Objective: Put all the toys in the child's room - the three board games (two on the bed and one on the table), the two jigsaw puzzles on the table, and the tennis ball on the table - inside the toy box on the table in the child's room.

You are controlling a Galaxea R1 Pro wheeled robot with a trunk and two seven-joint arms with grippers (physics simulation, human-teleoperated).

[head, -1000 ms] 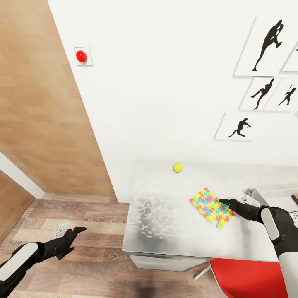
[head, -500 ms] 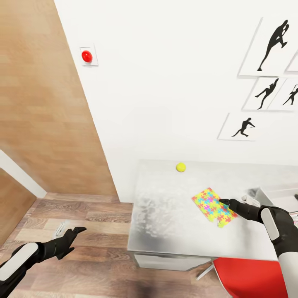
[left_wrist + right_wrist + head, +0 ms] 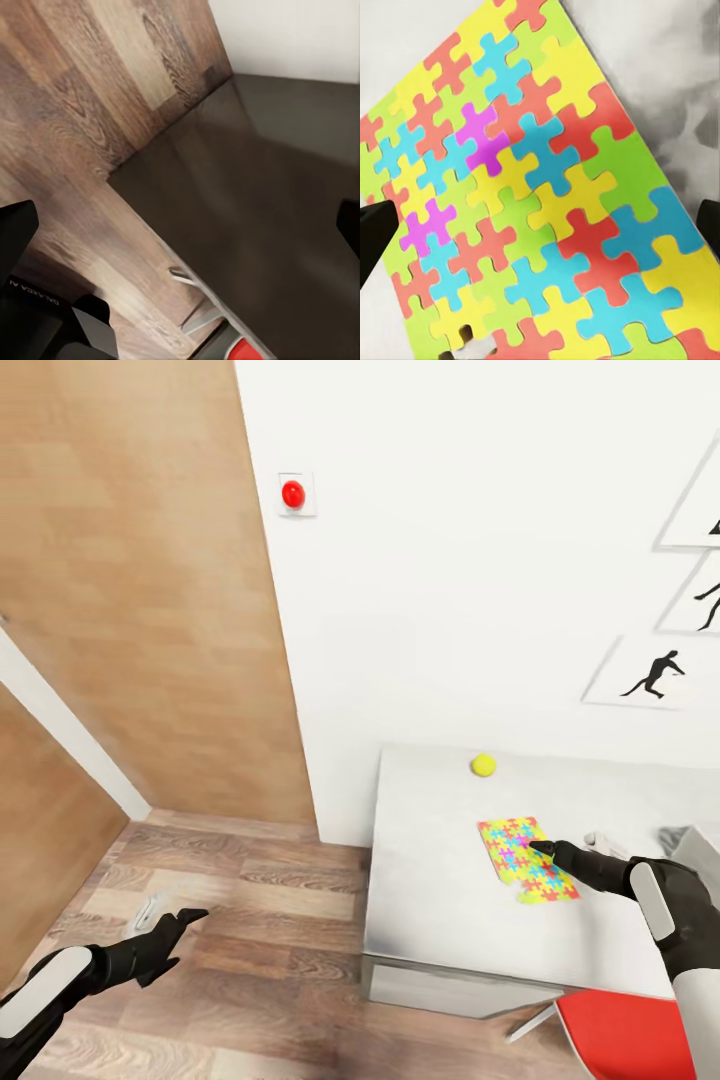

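Note:
A jigsaw puzzle of yellow, pink, blue and green pieces lies flat on the pale grey table. My right gripper hovers open just above its right edge. In the right wrist view the puzzle spreads between the two wide-apart fingertips. The tennis ball rests near the wall, beyond the puzzle. A corner of the light grey toy box shows at the right edge. My left gripper hangs open over the wooden floor, holding nothing. The board games and the bed are out of view.
A red chair seat sits under the table's front right. A wooden door and frame stand at the left, with a red button on the white wall. Wood floor lies below the left gripper.
The whole view has swung left, so the table, ball and puzzle sit further right in the picture. Both arms keep their pose; the right gripper stays open over the puzzle.

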